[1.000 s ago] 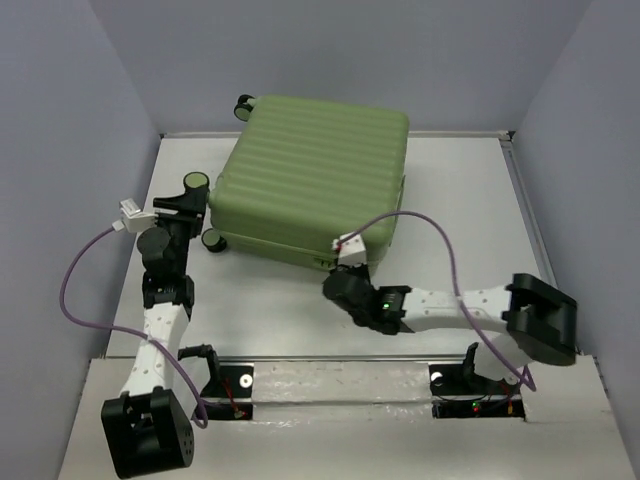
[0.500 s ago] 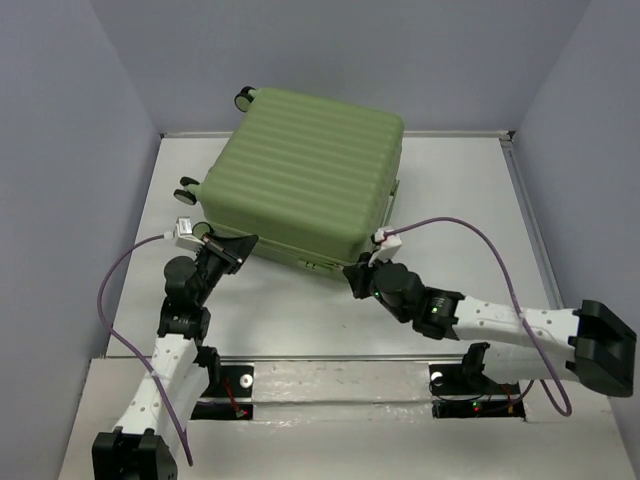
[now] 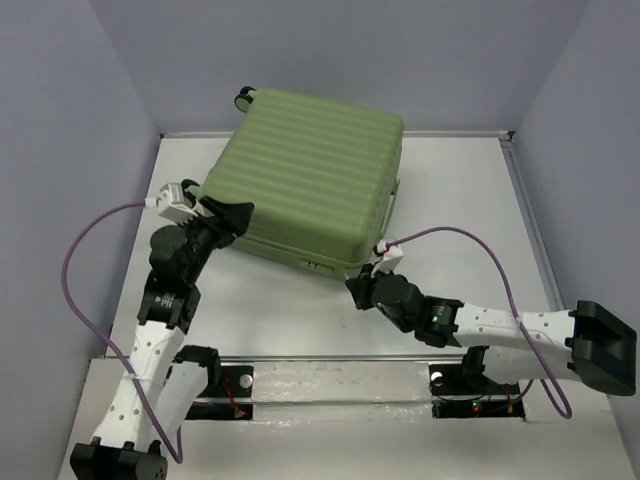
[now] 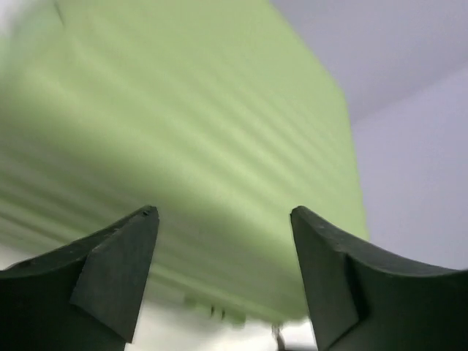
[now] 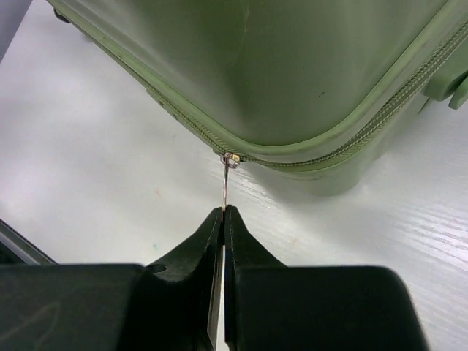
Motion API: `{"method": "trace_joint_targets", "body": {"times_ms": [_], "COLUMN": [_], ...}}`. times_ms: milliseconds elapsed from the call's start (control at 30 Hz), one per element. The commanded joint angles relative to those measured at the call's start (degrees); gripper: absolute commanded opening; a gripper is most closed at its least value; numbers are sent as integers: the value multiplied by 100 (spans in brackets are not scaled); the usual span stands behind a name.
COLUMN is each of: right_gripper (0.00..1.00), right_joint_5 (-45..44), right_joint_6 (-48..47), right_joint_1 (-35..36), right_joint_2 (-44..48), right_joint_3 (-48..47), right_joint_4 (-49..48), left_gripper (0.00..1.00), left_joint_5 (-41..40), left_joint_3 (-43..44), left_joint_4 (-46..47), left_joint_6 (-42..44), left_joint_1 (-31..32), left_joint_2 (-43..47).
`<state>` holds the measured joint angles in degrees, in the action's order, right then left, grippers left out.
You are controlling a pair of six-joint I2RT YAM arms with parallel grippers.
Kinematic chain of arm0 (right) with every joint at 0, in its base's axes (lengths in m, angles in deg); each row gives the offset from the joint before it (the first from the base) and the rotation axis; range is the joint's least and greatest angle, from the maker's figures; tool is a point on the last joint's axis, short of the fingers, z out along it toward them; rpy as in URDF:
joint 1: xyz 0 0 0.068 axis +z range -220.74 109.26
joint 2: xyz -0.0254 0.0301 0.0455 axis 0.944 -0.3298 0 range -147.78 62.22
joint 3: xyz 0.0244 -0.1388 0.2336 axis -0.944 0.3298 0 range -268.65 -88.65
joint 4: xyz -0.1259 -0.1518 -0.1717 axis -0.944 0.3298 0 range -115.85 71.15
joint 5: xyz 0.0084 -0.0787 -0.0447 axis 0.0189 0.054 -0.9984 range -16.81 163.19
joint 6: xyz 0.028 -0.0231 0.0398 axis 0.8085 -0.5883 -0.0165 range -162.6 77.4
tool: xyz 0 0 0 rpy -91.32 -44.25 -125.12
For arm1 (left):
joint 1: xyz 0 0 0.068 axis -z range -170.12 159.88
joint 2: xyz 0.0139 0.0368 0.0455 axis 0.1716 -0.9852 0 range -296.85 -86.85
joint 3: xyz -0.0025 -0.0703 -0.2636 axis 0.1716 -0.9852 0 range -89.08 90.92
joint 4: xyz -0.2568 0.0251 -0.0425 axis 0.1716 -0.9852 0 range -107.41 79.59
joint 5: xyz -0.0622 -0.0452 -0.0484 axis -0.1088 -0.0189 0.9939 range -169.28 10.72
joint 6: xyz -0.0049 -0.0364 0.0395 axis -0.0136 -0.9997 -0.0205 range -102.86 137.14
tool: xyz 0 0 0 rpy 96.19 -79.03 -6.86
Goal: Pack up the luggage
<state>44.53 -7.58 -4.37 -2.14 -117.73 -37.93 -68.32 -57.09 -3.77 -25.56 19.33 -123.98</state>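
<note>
The luggage (image 3: 310, 175) is a light green ribbed hard-shell suitcase lying closed and flat at the back middle of the table. It fills the left wrist view (image 4: 183, 124), blurred, and the top of the right wrist view (image 5: 292, 66). My left gripper (image 3: 240, 215) is open at the case's near-left corner, the shell showing between its jaws (image 4: 223, 212). My right gripper (image 3: 358, 288) is shut on the thin metal zipper pull (image 5: 227, 179) that hangs from the zipper at the case's near edge.
Grey walls enclose the white table (image 3: 460, 200) on three sides. Small black wheels (image 3: 243, 99) stick out at the case's far-left corner. Purple cables (image 3: 85, 250) loop from both wrists. The arm bases stand on the near rail (image 3: 330, 375).
My left gripper has moved up against the case's near-left corner. My right gripper has drawn back a little toward the near edge, holding the zipper pull. The case has turned slightly.
</note>
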Motion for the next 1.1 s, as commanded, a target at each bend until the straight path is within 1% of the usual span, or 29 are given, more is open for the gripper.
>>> {"method": "trace_joint_targets", "body": {"times_ms": [0,33,67,100,200,367,467,600,633,800,933,1067], "right_gripper": [7,7,7,7,7,7,7,7,7,7,7,7], "right_joint_5": [-16,-8,1,45,133,133,151,203,203,221,238,256], "right_joint_6": [216,207,198,180,145,66,22,13,4,-22,-66,-66], "right_joint_1": [140,140,140,140,140,140,140,140,140,140,192,245], "right_joint_2": [256,292,318,336,389,406,389,424,433,451,354,257], "right_joint_3": [87,95,96,96,104,122,113,148,166,131,122,122], "right_joint_4": [-181,-172,-155,-129,-67,-67,-84,-146,-155,-172,-278,-348], "left_gripper": [90,92,92,93,95,99,99,99,99,99,99,99], "left_joint_5": [-238,653,1001,1283,1610,1260,1198,1180,1189,1329,1426,1374], "left_joint_3": [1308,1327,1310,1284,1336,1407,1573,1714,1706,1697,1539,1530], "left_joint_4": [-936,-814,-708,-359,-5,197,268,408,592,927,1488,1736], "left_joint_6": [895,616,614,283,-114,-291,-353,-467,-520,-827,-1240,-1469], "left_joint_1": [-811,-1536,-1543,-2082,-2561,-2668,-2686,-2729,-2738,-2747,-2773,-2773], "left_joint_2": [-802,-970,-1146,-1505,-2051,-2369,-2684,-3010,-3063,-3511,-3670,-3732]}}
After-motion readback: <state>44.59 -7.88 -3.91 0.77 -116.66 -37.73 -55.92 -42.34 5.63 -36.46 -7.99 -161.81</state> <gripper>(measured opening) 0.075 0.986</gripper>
